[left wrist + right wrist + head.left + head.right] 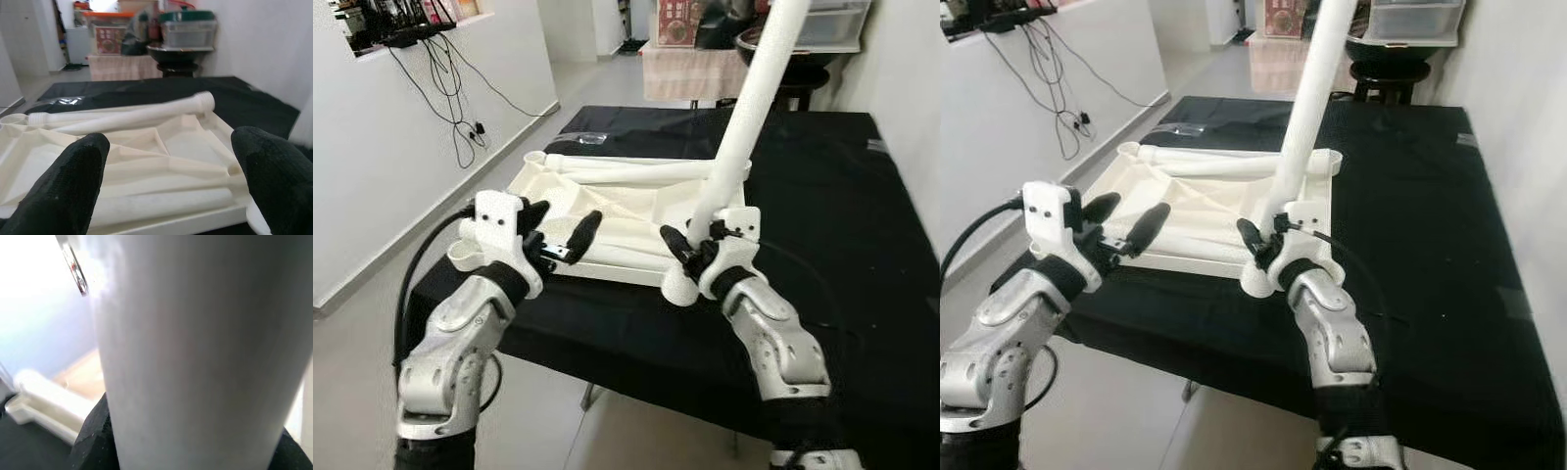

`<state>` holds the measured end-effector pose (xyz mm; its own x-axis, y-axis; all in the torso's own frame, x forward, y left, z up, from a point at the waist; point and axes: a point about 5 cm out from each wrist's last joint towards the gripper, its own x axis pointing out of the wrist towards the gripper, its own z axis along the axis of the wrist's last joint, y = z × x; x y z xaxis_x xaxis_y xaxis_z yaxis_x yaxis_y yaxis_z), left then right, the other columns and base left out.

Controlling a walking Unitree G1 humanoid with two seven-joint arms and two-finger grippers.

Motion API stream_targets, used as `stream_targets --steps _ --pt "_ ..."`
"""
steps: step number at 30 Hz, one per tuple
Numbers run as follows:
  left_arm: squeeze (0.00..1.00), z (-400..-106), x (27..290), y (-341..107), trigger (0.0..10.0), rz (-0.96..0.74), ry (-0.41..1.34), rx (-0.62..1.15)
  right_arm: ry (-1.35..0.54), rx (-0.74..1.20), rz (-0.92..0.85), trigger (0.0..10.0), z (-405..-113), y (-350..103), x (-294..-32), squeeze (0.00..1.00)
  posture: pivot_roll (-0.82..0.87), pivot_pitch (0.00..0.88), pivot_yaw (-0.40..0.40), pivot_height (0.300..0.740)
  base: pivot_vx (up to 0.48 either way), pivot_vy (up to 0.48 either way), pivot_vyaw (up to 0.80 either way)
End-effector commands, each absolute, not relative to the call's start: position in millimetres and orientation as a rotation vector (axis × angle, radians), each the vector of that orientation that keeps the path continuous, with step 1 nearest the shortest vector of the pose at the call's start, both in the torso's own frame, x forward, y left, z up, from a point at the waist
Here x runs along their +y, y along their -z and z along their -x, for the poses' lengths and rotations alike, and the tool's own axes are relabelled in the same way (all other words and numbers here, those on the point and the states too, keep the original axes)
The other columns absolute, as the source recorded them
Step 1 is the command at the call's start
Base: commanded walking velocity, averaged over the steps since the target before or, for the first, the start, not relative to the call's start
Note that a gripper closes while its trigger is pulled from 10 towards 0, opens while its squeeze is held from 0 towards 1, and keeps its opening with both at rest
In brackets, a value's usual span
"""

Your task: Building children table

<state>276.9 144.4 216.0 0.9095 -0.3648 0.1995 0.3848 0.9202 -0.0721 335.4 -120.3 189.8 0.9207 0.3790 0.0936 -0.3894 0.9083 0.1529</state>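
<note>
A cream plastic tabletop (pixel 607 201) lies upside down on the black-covered table (pixel 822 235). A long white leg (pixel 749 108) stands tilted up from the tabletop's near right corner socket (pixel 680 286). My right gripper (pixel 693 238) is shut on this leg near its base; the leg (pixel 195 352) looms close in the right wrist view. Two more white legs (pixel 122 116) lie across the tabletop's far side. My left gripper (pixel 558 230) hovers open over the tabletop's near left edge, its fingertips (pixel 80 161) apart with nothing between them.
A white wall (pixel 401 137) with dangling cables runs along the left. Behind the table stand a cloth-covered stand (pixel 690 69), a black stool and storage boxes (pixel 188 32). The table's right half (pixel 1430 225) is bare black cloth.
</note>
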Motion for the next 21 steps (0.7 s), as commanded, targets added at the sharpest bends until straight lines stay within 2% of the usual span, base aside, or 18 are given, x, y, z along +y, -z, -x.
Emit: stream_targets --steps 1,4,9,12,14,18,21 --pt "0.00 -273.5 137.4 -205.2 10.0 0.102 0.414 -0.149 -0.397 -0.129 -0.183 10.0 -337.0 -201.8 -122.4 0.00 -0.04 0.011 0.080 0.740 0.000 0.000 0.00" --pt "0.00 -268.9 134.6 -196.8 10.0 0.109 0.412 -0.122 -0.389 -0.140 -0.175 10.0 -338.1 -204.5 -124.2 0.00 -0.04 0.014 0.077 0.740 0.000 0.000 0.00" --pt "0.00 -265.8 132.5 -191.9 10.0 0.115 0.399 -0.102 -0.407 -0.144 -0.178 10.0 -336.0 -204.2 -121.3 0.00 -0.04 0.016 0.076 0.740 0.000 0.000 -0.80" --pt "0.00 -260.7 130.6 -188.2 10.0 0.130 0.404 -0.084 -0.464 -0.131 -0.171 10.0 -332.1 -201.3 -109.6 0.00 -0.04 0.016 0.078 0.740 0.302 0.000 0.00" --pt "0.00 -259.6 129.9 -187.6 10.0 0.130 0.406 -0.080 -0.469 -0.142 -0.169 10.0 -331.3 -202.3 -108.0 0.00 -0.03 0.016 0.077 0.740 0.322 0.000 -0.80" --pt "0.00 -258.3 129.2 -186.8 10.0 0.126 0.408 -0.076 -0.457 -0.112 -0.142 10.0 -332.4 -199.5 -106.9 0.00 -0.03 0.016 0.078 0.740 0.304 0.000 0.00" --pt "0.00 -254.3 125.5 -184.2 10.0 0.094 0.428 -0.069 -0.497 -0.133 -0.147 10.0 -330.7 -200.5 -105.8 0.00 -0.03 0.021 0.079 0.740 0.000 0.000 0.00"
